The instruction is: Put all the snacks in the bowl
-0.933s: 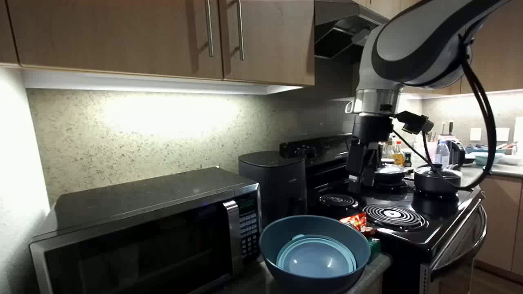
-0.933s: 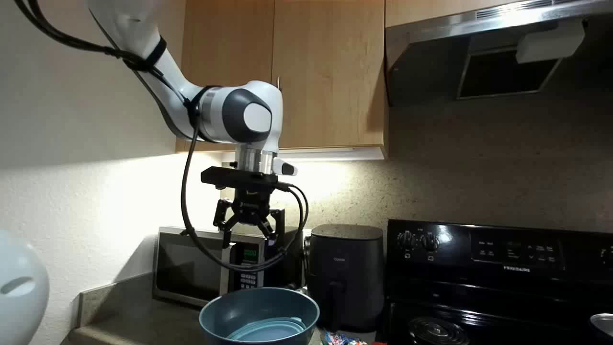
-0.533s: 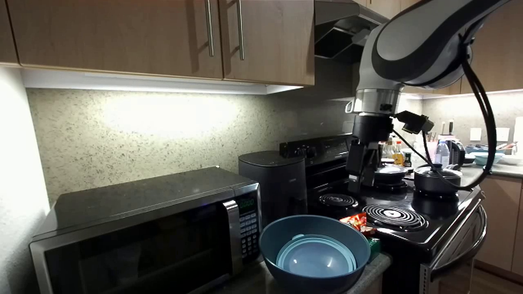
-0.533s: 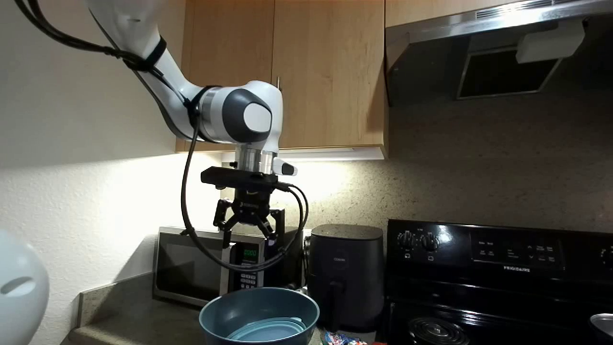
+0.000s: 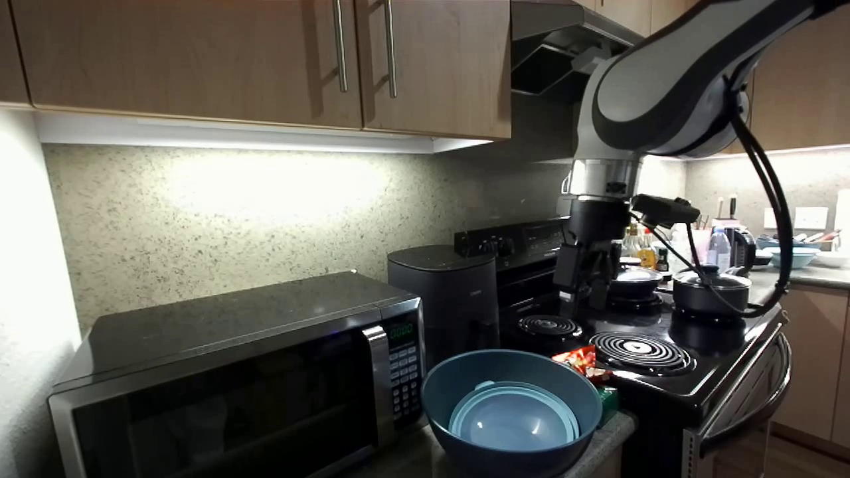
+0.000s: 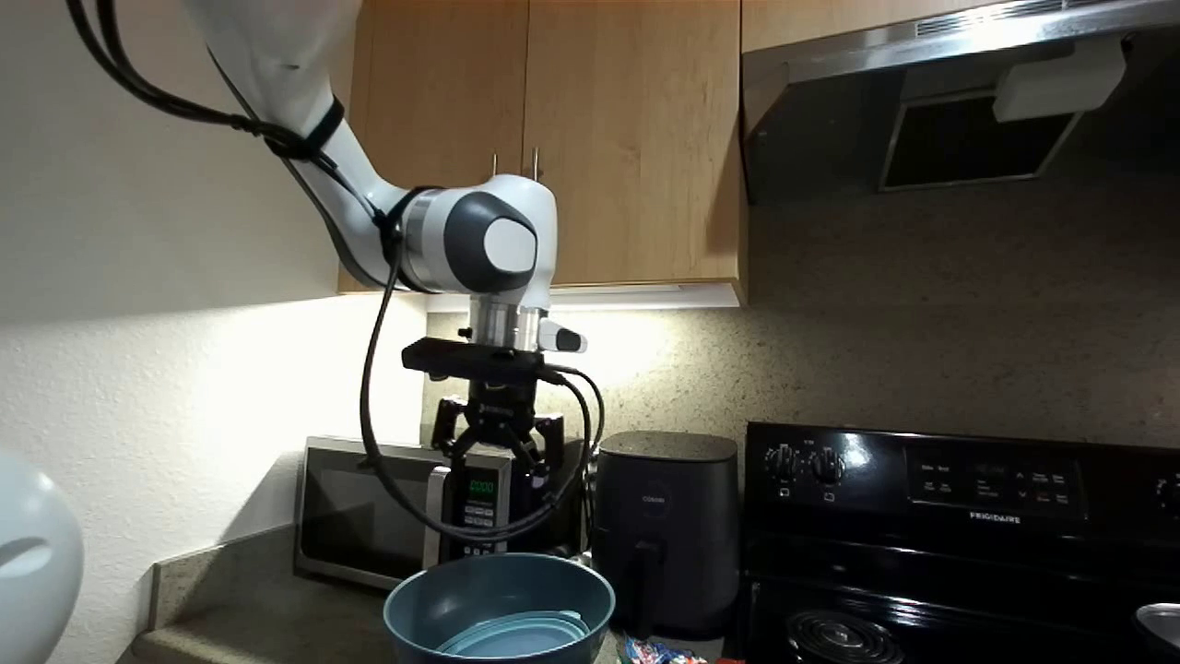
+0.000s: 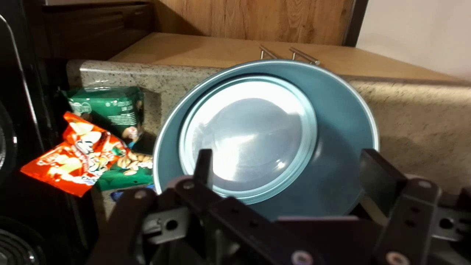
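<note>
Gripper (image 7: 289, 165) unladen, orange packet (image 7: 79, 158) off toward the stove (image 7: 33, 206).
The fingers (image 7: 382, 178) are spread wide and hold nothing; in the wrist view the orange packet lies to their left, just beside the bowl (image 7: 342, 154), between it and the stove, so the coming move probably goes sideways that way, then down. Its longer spread (it is crumpled, so this is a guess) seems to run from bowl to stove, one corner pointing left at the stove. The upper green packet (image 7: 103, 106) is partly covered by it in that view, its long axis running left to right too. The bowl shows what looks like a round lid (image 7: 250, 140) inside and no packets; the filling looks not yet begun.
</note>
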Controlling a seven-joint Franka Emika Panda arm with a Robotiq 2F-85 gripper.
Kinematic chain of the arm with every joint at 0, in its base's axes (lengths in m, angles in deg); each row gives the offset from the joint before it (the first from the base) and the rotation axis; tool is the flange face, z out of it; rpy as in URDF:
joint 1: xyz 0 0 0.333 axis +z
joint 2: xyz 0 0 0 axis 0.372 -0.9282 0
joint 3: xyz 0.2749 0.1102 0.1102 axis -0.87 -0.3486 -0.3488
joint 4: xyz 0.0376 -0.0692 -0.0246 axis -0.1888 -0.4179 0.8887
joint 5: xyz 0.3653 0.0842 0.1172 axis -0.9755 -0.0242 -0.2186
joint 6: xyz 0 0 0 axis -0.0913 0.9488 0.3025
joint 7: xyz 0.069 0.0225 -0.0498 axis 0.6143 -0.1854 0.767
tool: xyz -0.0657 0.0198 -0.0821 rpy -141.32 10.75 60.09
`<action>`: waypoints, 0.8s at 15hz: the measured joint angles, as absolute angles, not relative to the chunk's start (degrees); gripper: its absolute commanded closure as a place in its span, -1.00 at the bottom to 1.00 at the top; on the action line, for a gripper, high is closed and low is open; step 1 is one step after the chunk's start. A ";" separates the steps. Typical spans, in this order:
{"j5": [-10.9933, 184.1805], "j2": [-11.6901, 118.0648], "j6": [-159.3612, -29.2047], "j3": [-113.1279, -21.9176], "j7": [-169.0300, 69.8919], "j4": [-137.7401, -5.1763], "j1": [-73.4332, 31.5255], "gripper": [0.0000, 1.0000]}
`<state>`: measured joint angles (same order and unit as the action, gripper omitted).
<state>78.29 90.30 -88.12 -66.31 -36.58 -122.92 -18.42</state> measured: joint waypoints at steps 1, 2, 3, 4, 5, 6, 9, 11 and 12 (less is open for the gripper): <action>79.54 88.54 -91.08 -66.60 -38.96 -122.92 -19.63 -1.00; 81.21 86.70 -94.04 -66.89 -41.41 -122.91 -20.89 -1.00; 83.34 84.89 -96.87 -67.17 -44.05 -122.90 -22.20 -1.00; 85.85 83.03 -99.52 -67.49 -47.08 -122.88 -23.63 -1.00; 88.75 81.26 -101.74 -67.80 -50.50 -122.81 -25.09 -1.00; 91.90 79.68 -103.35 -68.04 -54.23 -122.62 -26.46 -1.00; 99.27 76.98 -104.21 -68.35 -62.75 -121.73 -28.93 -1.00; 99.95 76.82 -104.21 -68.52 -63.82 -121.54 -29.15 -1.00; 99.95 76.82 -104.21 -68.63 -63.95 -121.48 -29.15 -1.00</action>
